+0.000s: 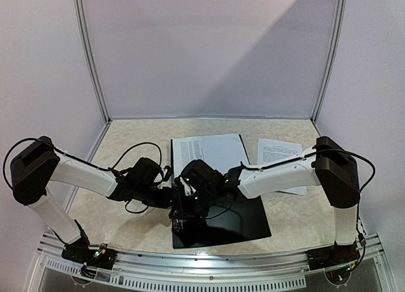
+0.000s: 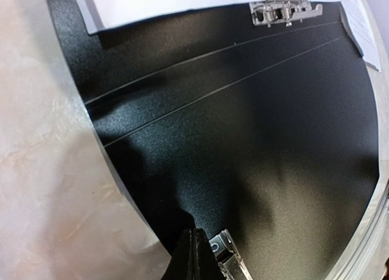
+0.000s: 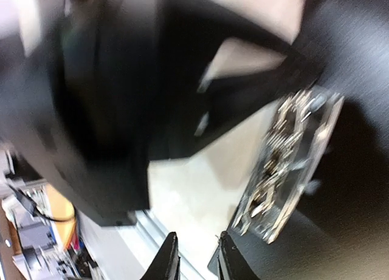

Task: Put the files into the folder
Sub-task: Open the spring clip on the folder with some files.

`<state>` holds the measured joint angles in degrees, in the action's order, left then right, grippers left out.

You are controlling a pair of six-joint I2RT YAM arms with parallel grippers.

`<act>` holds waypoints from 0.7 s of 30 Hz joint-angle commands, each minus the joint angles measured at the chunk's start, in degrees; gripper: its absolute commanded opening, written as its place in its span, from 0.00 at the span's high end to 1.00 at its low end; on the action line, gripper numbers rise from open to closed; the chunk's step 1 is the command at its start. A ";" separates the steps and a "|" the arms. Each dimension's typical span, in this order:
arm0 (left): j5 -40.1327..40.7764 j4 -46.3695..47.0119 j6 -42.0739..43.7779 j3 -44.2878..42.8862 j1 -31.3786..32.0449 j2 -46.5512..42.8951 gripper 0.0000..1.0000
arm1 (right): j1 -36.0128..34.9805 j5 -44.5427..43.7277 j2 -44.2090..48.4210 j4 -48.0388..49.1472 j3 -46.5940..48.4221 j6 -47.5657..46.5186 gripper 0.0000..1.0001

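- Two lots of the files in view: one white printed sheet (image 1: pixel 212 152) inside the folder (image 1: pixel 243 219), spread over its far half; another loose sheet (image 1: pixel 278 151) out on the bench (image 1: pixel 126 152), just beside the folder's far right corner.
- Folder opened out flat, long axis running from the near edge of the bench towards the back wall, hinge creases crossing its middle from side to side.
- Near half of the folder showing bare black inner face, both arms meeting over its left edge.
- Far clip (image 2: pixel 285 13), bright metal, at the near edge of the inside sheet.
- Near clip (image 2: pixel 226 263) on the black face, right beside the left fingertips.
- Left hand (image 2: pixel 193 256) clenched tight, fingers pressed together with nothing seen between them, tips low at the folder's inner face.
- Right hand (image 3: pixel 194 262) fairly sharp in its own view, fingers released a little apart, only pale surface showing in the gap, a metal clip just to the right of them.
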<state>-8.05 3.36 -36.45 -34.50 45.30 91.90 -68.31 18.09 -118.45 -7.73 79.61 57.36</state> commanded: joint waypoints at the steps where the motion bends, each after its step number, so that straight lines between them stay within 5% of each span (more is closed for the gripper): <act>1: 1.54 -11.88 0.36 2.25 1.28 3.41 1.00 | -1.73 -0.31 -2.50 -3.35 1.13 -2.60 0.79; 21: 1.39 -11.88 0.32 2.23 1.72 3.43 1.00 | -1.60 -1.87 -5.79 -3.67 -0.28 -1.42 0.87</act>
<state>-7.55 2.74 -36.56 -34.81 45.58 91.92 -70.06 16.78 -122.06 -10.17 80.09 56.05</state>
